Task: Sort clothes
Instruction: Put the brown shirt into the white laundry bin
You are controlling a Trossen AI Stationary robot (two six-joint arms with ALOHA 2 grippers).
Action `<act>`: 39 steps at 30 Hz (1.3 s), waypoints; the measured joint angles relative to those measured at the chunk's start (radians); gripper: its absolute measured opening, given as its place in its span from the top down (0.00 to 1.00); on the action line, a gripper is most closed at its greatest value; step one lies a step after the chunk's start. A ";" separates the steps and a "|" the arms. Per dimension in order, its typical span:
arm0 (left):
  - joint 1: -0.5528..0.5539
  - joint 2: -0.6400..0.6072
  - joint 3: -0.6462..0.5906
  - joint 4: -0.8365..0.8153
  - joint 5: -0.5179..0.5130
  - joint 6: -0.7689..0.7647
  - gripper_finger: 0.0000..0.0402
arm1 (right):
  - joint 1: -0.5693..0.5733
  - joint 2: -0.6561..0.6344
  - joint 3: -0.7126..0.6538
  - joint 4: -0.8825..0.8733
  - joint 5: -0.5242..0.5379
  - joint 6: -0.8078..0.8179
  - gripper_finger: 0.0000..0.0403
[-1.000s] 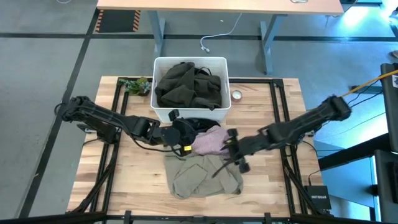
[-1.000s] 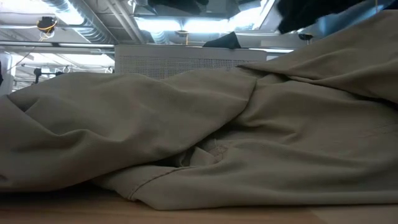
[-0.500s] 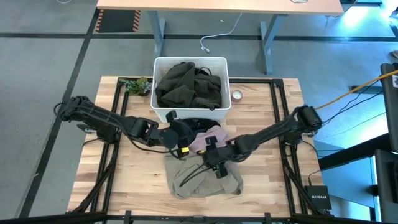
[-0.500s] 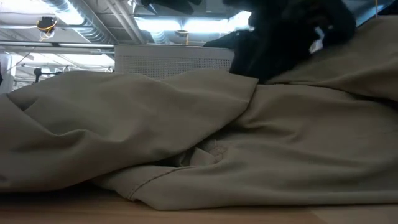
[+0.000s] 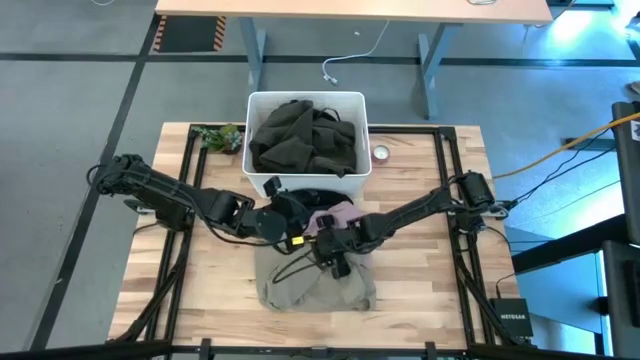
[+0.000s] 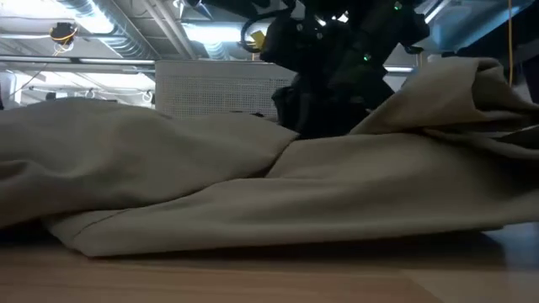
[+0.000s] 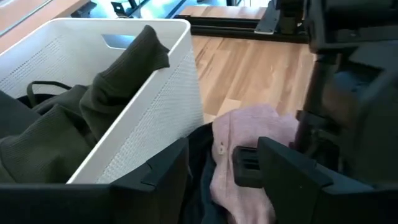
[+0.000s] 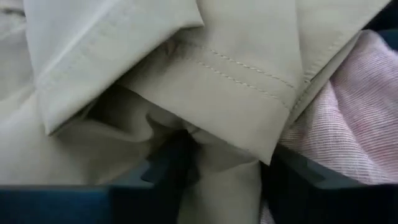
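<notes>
The right pincer (image 5: 332, 250) is closing on the soft beige cloth garment (image 5: 315, 285) at mid-frame in the high view. The left pincer (image 5: 290, 215) sits spread open just left of it, above a pale pink cloth (image 7: 249, 155).

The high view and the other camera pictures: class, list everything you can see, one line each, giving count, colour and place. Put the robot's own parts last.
White bin: one, white, far middle of the table.
Dark olive garment: one, dark olive, heaped inside the bin.
Beige garment: one, beige, near middle of the table.
Pink garment: one, pale pink, between bin and beige garment.
Black garment: one, black, against the bin's front, under the pink one.
Small plant: one, green, left of the bin.
Small round object: one, pale, right of the bin.
Left tool: one, dark, open, by the pink garment.
Right tool: one, dark, down on the beige garment's fold.
</notes>
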 joint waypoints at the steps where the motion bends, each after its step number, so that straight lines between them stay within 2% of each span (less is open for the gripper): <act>1: 0.000 0.000 0.000 -0.003 0.000 -0.003 0.54 | 0.001 0.000 0.000 -0.007 0.003 -0.002 0.69; 3: 0.000 0.000 0.000 -0.022 0.000 -0.011 0.54 | 0.007 -0.013 0.000 -0.029 0.002 -0.021 0.87; 5: 0.001 0.000 0.000 -0.033 0.000 -0.026 0.54 | 0.022 -0.046 -0.003 -0.069 0.000 -0.043 0.95; 9: 0.001 0.000 0.000 -0.044 -0.007 -0.031 0.54 | 0.065 -0.159 -0.004 -0.167 0.051 -0.057 0.95; 14: 0.001 0.000 0.000 -0.043 -0.011 -0.030 0.54 | 0.115 -0.370 -0.004 -0.247 0.108 -0.068 0.97; 19: 0.002 0.000 0.000 -0.042 -0.011 -0.037 0.54 | 0.133 -0.578 -0.004 -0.240 0.138 -0.067 0.98; 26: 0.002 0.000 0.000 -0.041 -0.013 -0.034 0.54 | 0.081 -0.802 -0.002 -0.111 0.327 -0.152 0.98; 32: 0.002 0.000 0.000 -0.044 -0.075 -0.036 0.54 | -0.020 -0.864 0.107 0.042 0.386 -0.294 0.99; 36: 0.002 0.000 0.000 -0.077 -0.084 -0.058 0.54 | -0.103 -0.848 0.204 0.161 0.383 -0.409 0.98; 39: 0.002 0.000 0.000 -0.109 -0.088 -0.085 0.54 | -0.181 -0.809 0.261 0.259 0.336 -0.490 0.99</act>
